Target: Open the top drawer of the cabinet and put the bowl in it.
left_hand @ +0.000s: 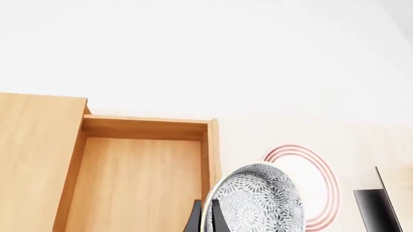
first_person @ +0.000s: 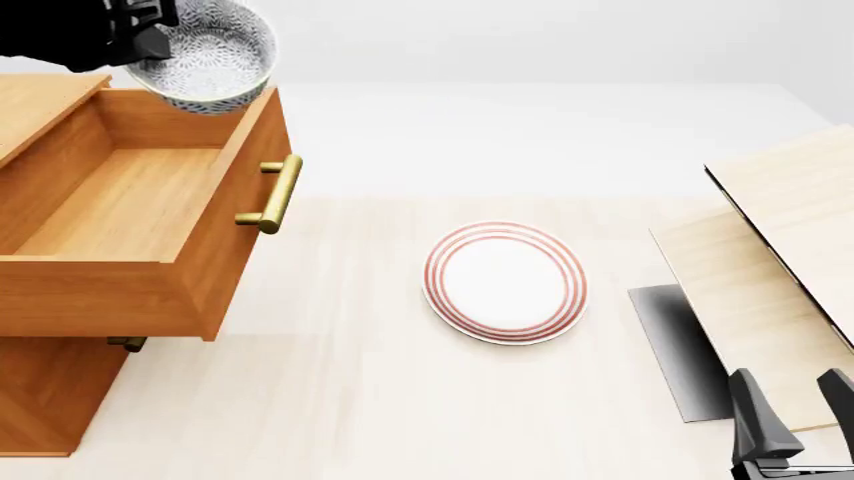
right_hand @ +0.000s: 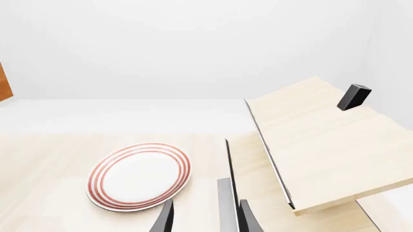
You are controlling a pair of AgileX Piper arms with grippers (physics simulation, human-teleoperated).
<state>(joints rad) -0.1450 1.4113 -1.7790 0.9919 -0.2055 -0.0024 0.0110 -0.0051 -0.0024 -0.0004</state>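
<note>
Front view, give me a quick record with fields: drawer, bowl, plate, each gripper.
top drawer: pulled out, nothing inside
bowl: held by left gripper above the drawer's far front corner
plate: flat on the table, right of the cabinet, bare
right gripper: open, holding nothing, low at the near right by the pale boards

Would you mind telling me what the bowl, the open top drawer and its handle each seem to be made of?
The bowl looks like glazed ceramic: white with a dense grey-blue flower print and a smooth rim. The top drawer looks like orange-brown wood with a matte finish; faint grain shows on its floor. Its handle looks like brass or brass-coloured metal, a yellow bar with a soft sheen. All are rendered, so these are only appearances.
</note>
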